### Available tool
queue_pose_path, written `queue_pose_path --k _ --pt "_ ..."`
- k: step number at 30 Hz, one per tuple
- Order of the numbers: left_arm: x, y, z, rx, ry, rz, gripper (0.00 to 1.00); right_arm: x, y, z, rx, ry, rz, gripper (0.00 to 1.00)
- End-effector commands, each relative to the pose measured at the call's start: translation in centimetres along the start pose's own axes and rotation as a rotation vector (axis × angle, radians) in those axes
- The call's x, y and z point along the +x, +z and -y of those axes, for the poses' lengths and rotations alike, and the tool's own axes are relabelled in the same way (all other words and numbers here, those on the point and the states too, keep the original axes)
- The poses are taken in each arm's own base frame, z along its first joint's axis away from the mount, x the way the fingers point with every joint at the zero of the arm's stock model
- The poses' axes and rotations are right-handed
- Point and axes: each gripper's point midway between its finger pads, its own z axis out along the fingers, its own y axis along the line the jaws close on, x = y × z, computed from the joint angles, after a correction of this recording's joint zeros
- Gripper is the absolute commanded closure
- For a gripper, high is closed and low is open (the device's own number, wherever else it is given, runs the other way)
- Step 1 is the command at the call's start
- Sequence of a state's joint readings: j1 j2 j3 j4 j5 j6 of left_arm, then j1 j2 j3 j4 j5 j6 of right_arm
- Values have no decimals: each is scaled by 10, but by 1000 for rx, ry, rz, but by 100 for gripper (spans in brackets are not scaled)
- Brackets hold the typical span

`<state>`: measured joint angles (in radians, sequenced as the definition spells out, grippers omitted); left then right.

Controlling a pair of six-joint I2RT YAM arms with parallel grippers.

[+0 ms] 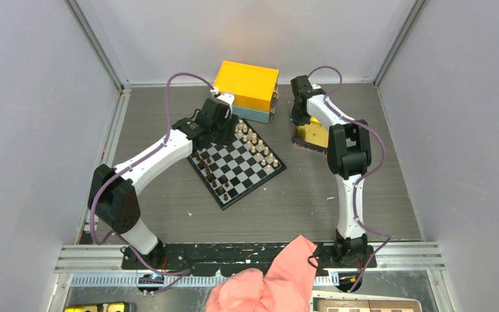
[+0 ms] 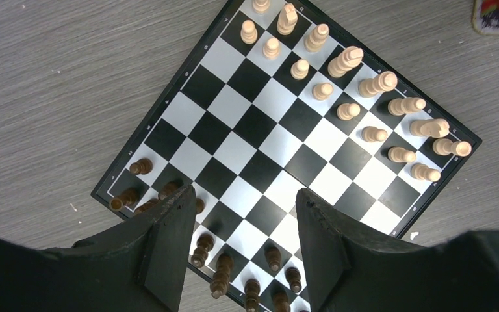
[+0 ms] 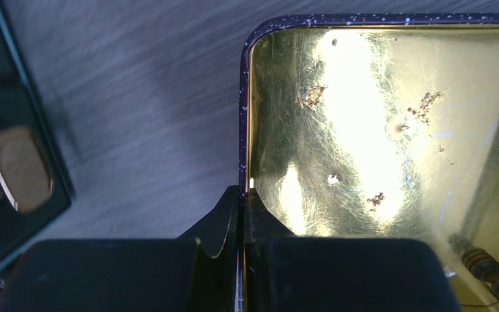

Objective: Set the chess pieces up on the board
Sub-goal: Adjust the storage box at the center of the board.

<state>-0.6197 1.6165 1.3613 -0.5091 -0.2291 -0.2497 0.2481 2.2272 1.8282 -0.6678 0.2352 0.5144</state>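
On a grey table [image 1: 312,201], the black-and-white board [image 2: 255,125] is pictured beneath the left gripper [image 2: 247,195], while a gold tin [image 3: 377,97] is pinched by the right gripper [image 3: 242,198].

The light tan chessmen [image 2: 349,111] are lined up in two rows along one edge of the board. The dark brown chessmen [image 2: 141,166] are gathered along the opposite edge, under the left gripper, whose jaws are held apart with nothing between them. The right gripper's jaws are closed on the tin's side wall, one finger inside and one outside. One dark piece [image 3: 490,268] is seen lying inside the tin. The tin is placed right of the board, apart from it, near a yellow box [image 1: 247,83].
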Motion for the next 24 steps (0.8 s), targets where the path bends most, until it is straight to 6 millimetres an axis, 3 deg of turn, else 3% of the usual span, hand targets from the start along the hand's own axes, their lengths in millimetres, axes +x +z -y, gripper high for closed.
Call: queue_pose_path --k 1,6,10,17,24 --pt "-19 -2 -2 -17 1 32 41 -46 0 3 23 196 98 99" --pt "-14 7 -1 -20 3 0 42 -68 5 2 55 398 140 99" --pt "-13 6 -1 -22 2 -3 42 -73 11 9 122 559 166 99" --pt "-6 3 -5 -34 0 -12 42 -57 25 24 228 894 142 100" --pt "-8 -1 -7 -42 2 -18 42 -51 18 49 357 1128 224 100"
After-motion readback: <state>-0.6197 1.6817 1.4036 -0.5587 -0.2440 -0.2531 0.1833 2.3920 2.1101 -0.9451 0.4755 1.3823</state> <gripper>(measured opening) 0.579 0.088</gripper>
